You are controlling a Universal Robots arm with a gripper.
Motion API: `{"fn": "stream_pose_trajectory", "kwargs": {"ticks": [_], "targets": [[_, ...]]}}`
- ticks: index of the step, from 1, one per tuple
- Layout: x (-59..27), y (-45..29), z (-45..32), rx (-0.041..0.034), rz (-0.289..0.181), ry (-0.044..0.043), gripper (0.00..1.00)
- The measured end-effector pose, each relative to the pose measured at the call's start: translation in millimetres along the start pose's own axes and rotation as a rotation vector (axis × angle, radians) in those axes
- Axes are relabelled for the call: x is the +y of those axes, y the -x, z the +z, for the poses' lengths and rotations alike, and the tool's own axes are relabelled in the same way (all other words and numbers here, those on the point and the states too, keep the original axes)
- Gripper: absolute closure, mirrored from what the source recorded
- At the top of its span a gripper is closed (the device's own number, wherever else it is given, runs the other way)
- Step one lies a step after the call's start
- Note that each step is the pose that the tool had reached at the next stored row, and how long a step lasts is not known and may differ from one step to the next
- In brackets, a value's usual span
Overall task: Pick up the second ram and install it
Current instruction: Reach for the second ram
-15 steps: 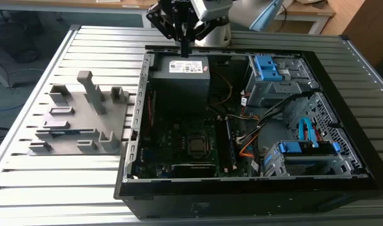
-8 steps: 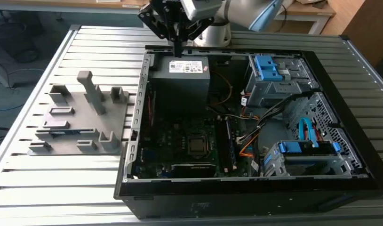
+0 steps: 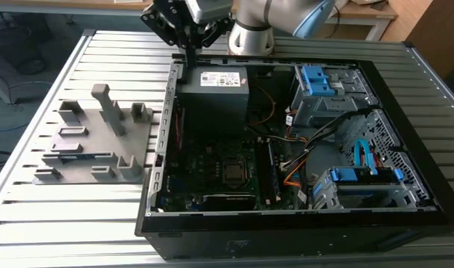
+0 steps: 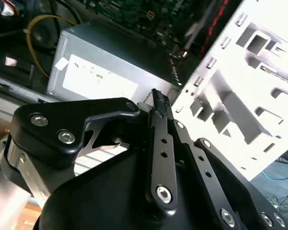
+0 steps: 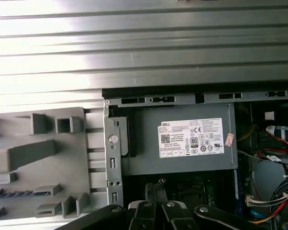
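Hovering above the case [image 5: 113, 158] wall just beside the gray tray [image 5: 72, 167], we have our claw [image 3: 187, 75] pressed together on nothing. The second ram [image 5: 19, 193] seems to sit in a tray slot, its long axis pointing toward the claw.

Bare slatted aluminium tabletop [image 3: 63, 234] lies open around the grey plastic fixture tray [image 3: 86, 162] at the exterior view's left. Inside the black computer case [image 3: 286, 229], a grey power-supply box [image 3: 212, 97] near the end effector [image 3: 188, 57], a blue-latched drive cage [image 3: 320, 92] and loose cables [image 3: 316, 139] block passage.
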State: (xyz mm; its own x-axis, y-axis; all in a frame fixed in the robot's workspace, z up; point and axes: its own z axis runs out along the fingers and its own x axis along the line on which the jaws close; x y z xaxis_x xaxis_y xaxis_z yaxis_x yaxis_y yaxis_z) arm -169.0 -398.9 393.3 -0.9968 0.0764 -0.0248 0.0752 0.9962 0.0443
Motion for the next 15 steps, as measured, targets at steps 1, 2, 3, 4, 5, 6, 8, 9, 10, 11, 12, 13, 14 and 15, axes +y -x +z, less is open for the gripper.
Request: {"fn": "stream_pose_trajectory", "kwargs": {"ticks": [1, 2, 3, 4, 5, 6, 8, 9, 10, 11, 12, 13, 14, 15], "targets": [[-0.2, -2.1, 0.0, 0.0, 0.0, 0.0, 0.9], [-0.4, -4.5, -0.1, 0.0001, 0.0, 0.0, 0.9], [-0.5, -7.2, -0.2, 0.0001, 0.0, 0.0, 0.9], [-0.8, -10.0, -0.3, 0.0001, 0.0, -0.0001, 0.9], [-1.0, -13.0, -0.4, 0.0001, 0.0, 0.0, 0.9], [-1.2, -16.1, -0.4, 0.0, 0.0, 0.0, 0.9], [-1.7, -22.3, -0.5, 0.0, 0.0, 0.0001, 0.9], [-1.9, -25.3, -0.6, 0.0, 0.0, 0.0001, 0.9], [-2.2, -28.6, -0.7, 0.0, 0.0, 0.0, 0.9], [-2.4, -31.3, -0.7, 0.0, 0.0, 0.0001, 0.9], [-2.6, -33.9, -0.8, 0.0, 0.0, 0.0001, 0.9], [-2.7, -36.4, -0.9, 0.0, 0.0, 0.0, 0.9], [-3.0, -39.1, -1.0, 0.0001, 0.0, 0.0, 0.9], [-3.1, -41.7, -1.0, 0.0001, 0.0, 0.0, 0.9]]}}
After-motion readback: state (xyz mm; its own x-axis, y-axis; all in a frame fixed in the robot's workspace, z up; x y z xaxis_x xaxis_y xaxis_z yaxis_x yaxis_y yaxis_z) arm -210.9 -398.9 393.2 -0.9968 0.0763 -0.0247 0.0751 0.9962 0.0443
